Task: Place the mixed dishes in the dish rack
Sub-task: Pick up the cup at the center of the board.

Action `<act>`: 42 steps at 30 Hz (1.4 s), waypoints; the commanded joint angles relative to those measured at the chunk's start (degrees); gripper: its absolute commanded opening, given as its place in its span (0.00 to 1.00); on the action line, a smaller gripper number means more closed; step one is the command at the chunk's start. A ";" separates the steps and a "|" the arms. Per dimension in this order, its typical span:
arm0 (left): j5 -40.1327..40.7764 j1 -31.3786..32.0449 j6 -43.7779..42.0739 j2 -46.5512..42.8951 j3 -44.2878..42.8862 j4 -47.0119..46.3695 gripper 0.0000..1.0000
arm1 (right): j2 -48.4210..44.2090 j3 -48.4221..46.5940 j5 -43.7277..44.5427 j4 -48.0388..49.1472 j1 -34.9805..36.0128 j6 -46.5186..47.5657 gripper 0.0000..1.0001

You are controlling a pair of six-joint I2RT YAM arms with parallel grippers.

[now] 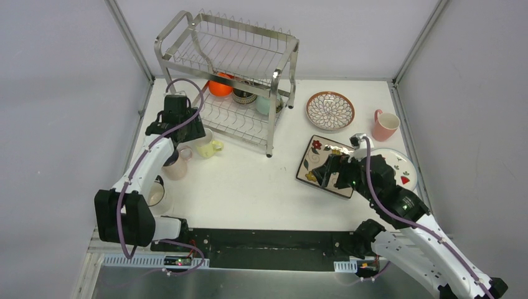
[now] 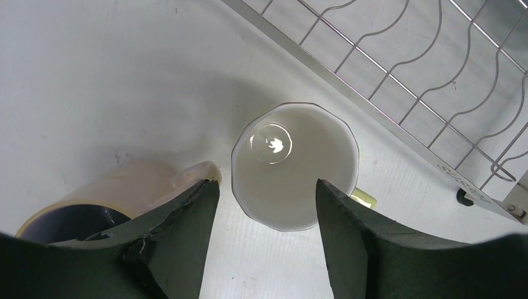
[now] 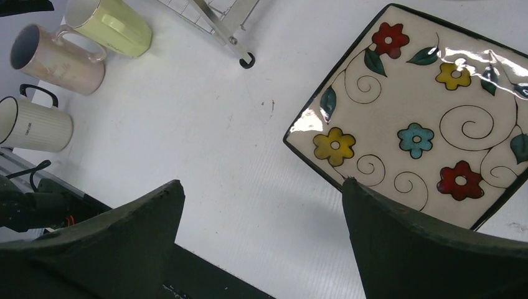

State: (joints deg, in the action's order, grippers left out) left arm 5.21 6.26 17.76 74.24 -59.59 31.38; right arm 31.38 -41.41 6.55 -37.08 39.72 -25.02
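Yellow-green mug (image 2: 294,165) stands upright, handle pointing rightward.

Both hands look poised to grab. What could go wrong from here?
The left hand hangs open over the yellow-green mug; one finger is beside the pale pink mug and could knock it. The yellow-green mug stands near the dish rack, so a lift might clip its frame. The square floral plate lies flat; the open right hand may just shove it.
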 commanded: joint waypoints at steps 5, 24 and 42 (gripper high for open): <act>-3.87 -0.81 -0.31 2.62 -2.76 0.32 0.58 | 2.54 -2.32 -3.99 3.10 -0.12 0.44 1.00; -3.19 -1.87 -2.40 8.11 -3.64 1.25 0.47 | 3.31 -1.01 -3.99 6.93 -0.09 0.10 1.00; -15.46 -1.42 -7.00 3.15 -3.03 1.22 0.00 | 0.43 1.91 -8.34 6.78 -0.09 -6.34 0.99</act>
State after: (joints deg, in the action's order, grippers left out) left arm -4.10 4.45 12.27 82.04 -61.47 33.26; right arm 32.73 -39.86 1.04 -32.21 39.72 -28.60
